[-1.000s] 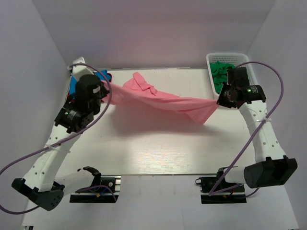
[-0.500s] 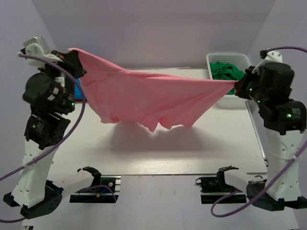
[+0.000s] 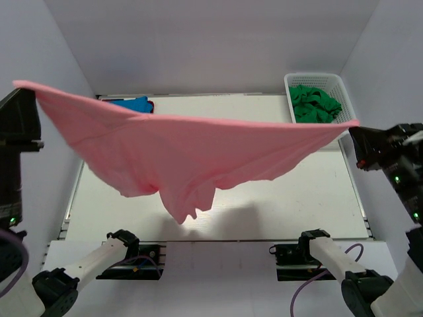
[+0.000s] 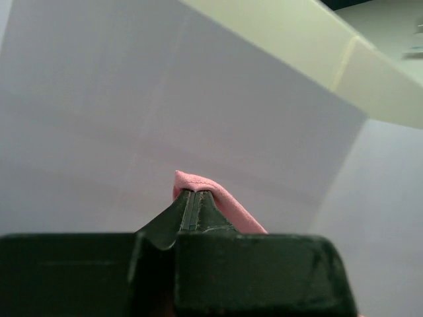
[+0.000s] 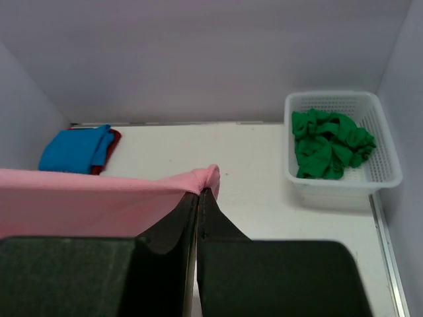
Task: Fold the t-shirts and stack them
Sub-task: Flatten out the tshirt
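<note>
The pink shirt (image 3: 192, 148) hangs spread in the air above the table (image 3: 310, 198), held by its two ends. The left gripper (image 4: 196, 195) and the right gripper (image 5: 199, 193) are each pressed together on a small fold of cloth. Both bites look thin, so a harder pull apart could slip one end free and drop that side. The middle sags and bunches, so it could land creased. A swing right could brush the basket (image 3: 288, 89) of green shirts (image 3: 316, 104).
</note>
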You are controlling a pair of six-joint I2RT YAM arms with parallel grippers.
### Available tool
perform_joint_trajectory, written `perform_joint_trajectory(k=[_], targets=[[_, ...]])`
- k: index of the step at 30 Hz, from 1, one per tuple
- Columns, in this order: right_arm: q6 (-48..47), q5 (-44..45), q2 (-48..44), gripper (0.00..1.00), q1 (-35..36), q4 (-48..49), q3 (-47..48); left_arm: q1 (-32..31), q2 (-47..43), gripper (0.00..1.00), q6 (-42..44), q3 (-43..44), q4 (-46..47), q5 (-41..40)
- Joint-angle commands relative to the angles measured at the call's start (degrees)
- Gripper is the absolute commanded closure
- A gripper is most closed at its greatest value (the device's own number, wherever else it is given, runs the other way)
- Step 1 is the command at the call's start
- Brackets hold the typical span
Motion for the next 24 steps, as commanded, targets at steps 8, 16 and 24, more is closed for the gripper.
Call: perform_joint_trajectory(k=[8,16,24], targets=[[0.48,-5.73,-7.43,1.00,-0.25,-0.34,-1.60,0.21,-3.47,1.00,-4.51,2.33,-5.43,13.62],[1.36,-1.10,-9.28,1.00,-0.26,1.78,-11.64,0.21,-0.83,1.00,-3.82,-6.98,-4.12,9.24],[4.70,-2.70,-10.26,1.00,-0.25,18.61,-47.33,0.29,6.81,1.00,-3.18,-29.39,6.51,0.19]])
